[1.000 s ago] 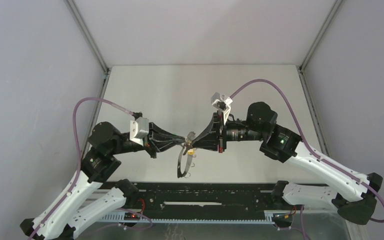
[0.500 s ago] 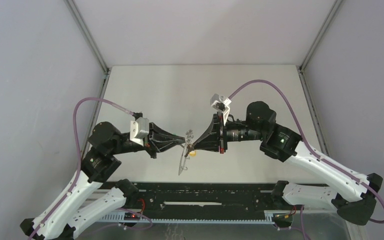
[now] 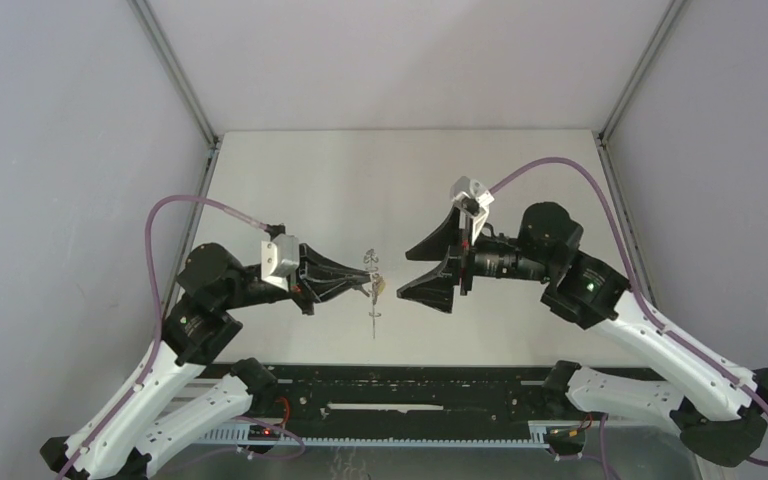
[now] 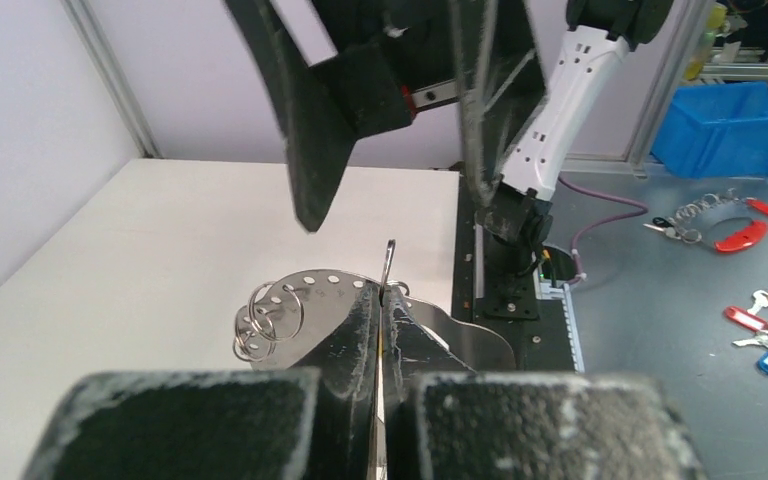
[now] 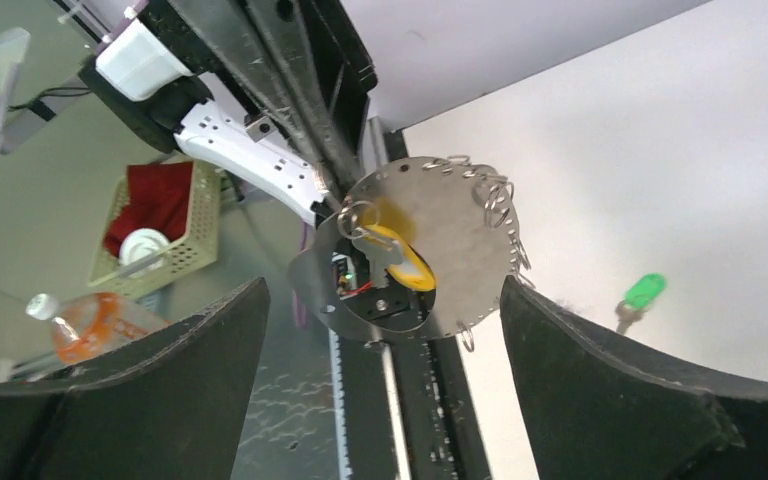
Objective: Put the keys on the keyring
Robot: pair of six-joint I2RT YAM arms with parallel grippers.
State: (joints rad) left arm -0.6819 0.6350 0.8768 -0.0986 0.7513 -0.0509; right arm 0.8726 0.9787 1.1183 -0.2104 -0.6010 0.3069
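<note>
My left gripper [image 3: 365, 288] is shut on the rim of the keyring [image 3: 373, 300], a flat grey plate that hangs edge-on in the top view. In the left wrist view the keyring [image 4: 310, 310] spreads left and right of the closed jaws [image 4: 381, 295], with small loops [image 4: 268, 318] on its rim. The yellow key [image 5: 400, 258] hangs against the keyring [image 5: 460, 250] from a small loop. My right gripper [image 3: 405, 272] stands open just right of the ring, holding nothing. The green key [image 5: 643, 292] lies on the white table, seen only in the right wrist view.
A black rail [image 3: 410, 390] runs along the table's near edge between the arm bases. Grey walls close the cell on three sides. Off the table are a blue bin [image 4: 730, 125], tagged key bunches [image 4: 745, 235], a basket [image 5: 160, 225] and a bottle [image 5: 90, 325].
My right gripper has opened, let go of the yellow key and drawn back to the right. The keyring in my left gripper has swung edge-on to the top camera.
</note>
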